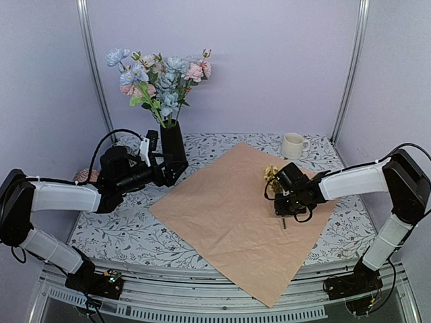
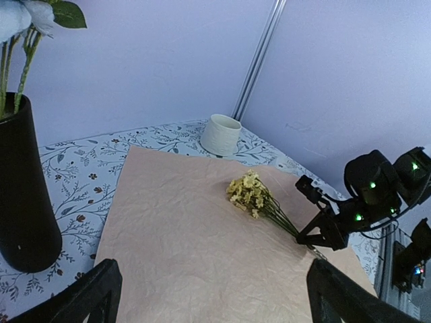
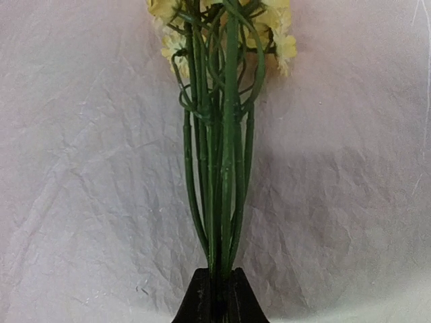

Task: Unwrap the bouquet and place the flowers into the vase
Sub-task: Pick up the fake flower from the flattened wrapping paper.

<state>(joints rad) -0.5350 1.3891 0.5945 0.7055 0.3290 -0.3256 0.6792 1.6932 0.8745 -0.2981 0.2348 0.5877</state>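
Right end effector (image 3: 219, 286) is pinched tight on the yellow flowers (image 3: 222, 121) on the paper (image 1: 222, 208), left end effector (image 1: 167, 173) wide open and empty by the vase (image 1: 173, 142).

White counter (image 1: 114, 229) printed with leafy sprigs. Carries a large crinkled tan paper sheet (image 1: 229, 215) spread across its middle, near corner overhanging the front edge. Holds a tall matte-black cylinder vase (image 1: 173, 145) back left, just beside the sheet, and a cream ceramic mug (image 1: 293, 145) back right.
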